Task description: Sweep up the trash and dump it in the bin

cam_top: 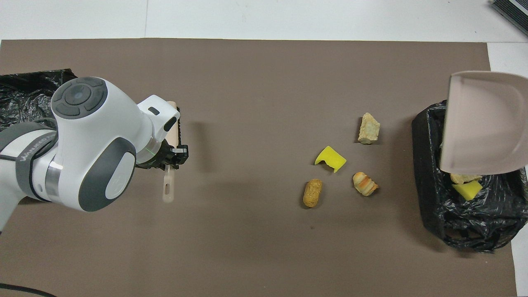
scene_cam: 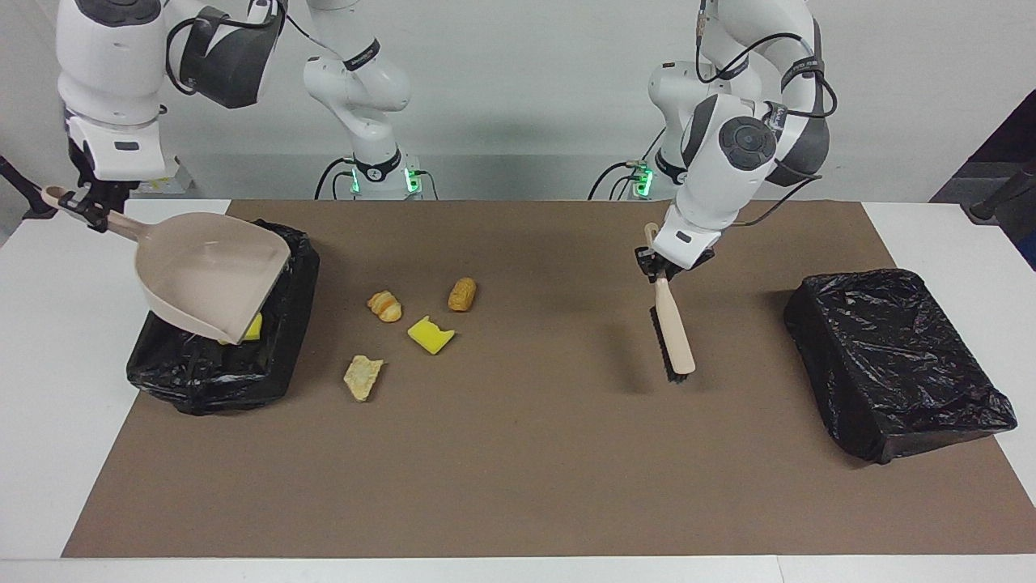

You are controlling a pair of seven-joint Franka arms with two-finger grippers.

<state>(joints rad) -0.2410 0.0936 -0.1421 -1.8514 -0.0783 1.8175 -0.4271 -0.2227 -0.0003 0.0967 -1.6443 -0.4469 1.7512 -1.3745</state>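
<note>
Dustpan raised over the bin — four scraps left on the mat

Two black-lined bins: one [scene_cam: 894, 360] unused, one [scene_cam: 218, 364] under the dustpan [scene_cam: 210, 271], whose handle the right gripper [scene_cam: 85, 202] clamps. The left gripper [scene_cam: 660, 271] is clamped on the brush [scene_cam: 673, 332], waiting. Beside the dustpan's bin lie four scraps [scene_cam: 429, 334] — one yellow sponge, three bread pieces; two more show in that bin. Likely light, soft — sweep, don't pinch.

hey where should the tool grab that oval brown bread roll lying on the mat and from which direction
Take the bread roll across its narrow middle, coming straight down from above. It lies flat on the brown mat, its long axis running roughly toward and away from the robots, so the fingers should close on its two long sides. Those sides are free: the yellow sponge chunk and croissant piece lie apart from it.
</note>
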